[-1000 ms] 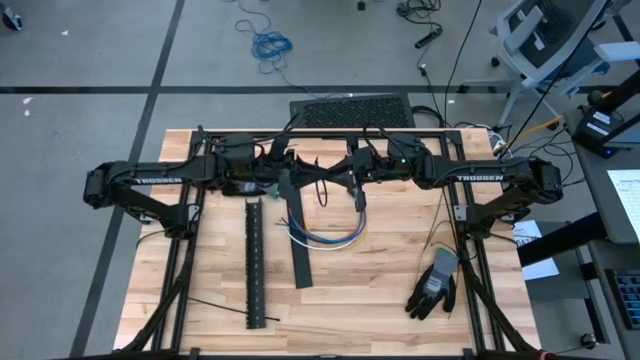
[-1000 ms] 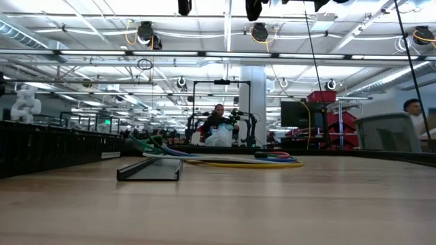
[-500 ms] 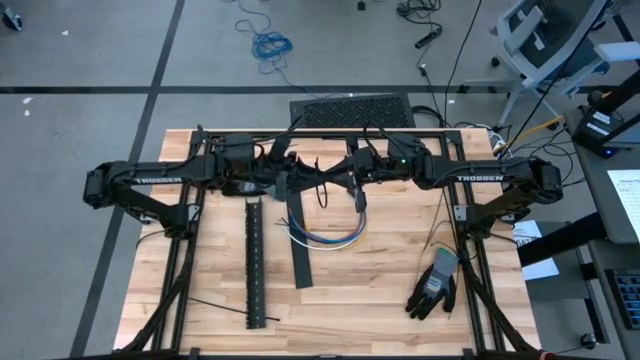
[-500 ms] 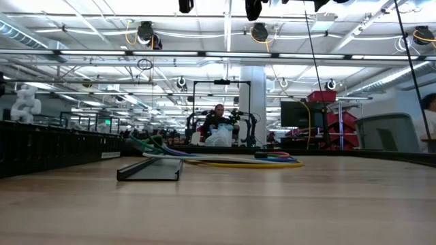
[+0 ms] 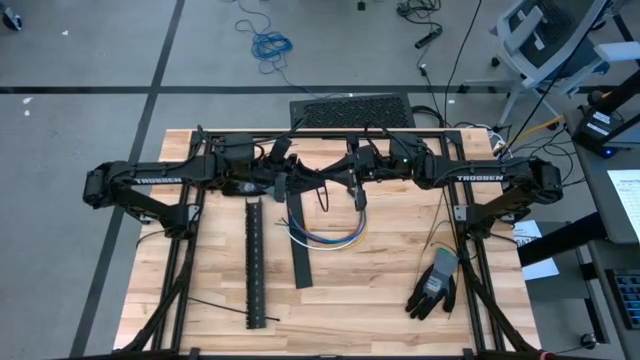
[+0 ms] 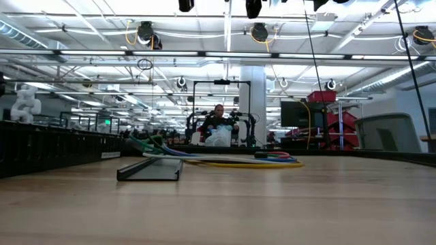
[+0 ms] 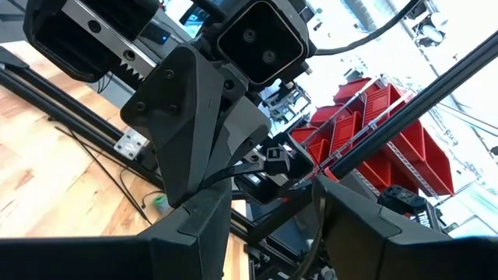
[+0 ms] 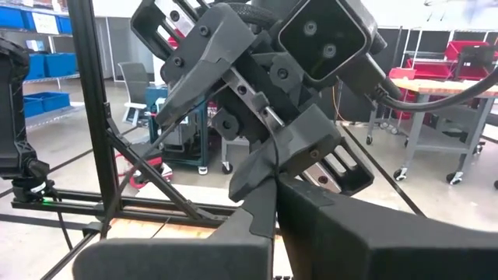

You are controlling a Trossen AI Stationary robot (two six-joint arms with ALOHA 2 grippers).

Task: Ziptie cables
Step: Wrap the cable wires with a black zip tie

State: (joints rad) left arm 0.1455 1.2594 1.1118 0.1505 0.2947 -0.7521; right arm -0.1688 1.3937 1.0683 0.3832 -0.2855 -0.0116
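Observation:
Both arms are raised above the far middle of the table, fingertips facing each other. My right gripper [image 5: 327,186] [image 8: 274,194] is shut on a thin black zip tie [image 7: 257,163]. My left gripper [image 5: 288,181] [image 7: 272,214] is open, its fingers on either side of the right gripper's fingertips [image 7: 194,179] and the zip tie's square head [image 7: 277,155]. The cables [image 5: 326,236] [image 6: 231,161], a curved bundle of blue, white and yellow wires, lie loose on the table below the grippers. My right gripper pinches the zip tie's strap [image 7: 226,174] between its two shut fingers, which point level toward the left arm. The head end sticks out past the fingertips, clear of the table. My left gripper: whether a finger touches the zip tie, I cannot tell.
A black perforated strip [image 5: 253,262] and a black channel piece [image 5: 300,255] [image 6: 150,169] lie on the wood left of the cables. A grey-black glove [image 5: 435,285] lies near the right front. Another thin zip tie [image 5: 215,305] lies front left.
My left gripper's fingers have spread apart and its wrist has turned slightly, while it stays in place by the right gripper. The right gripper, the zip tie and the cables have kept still.

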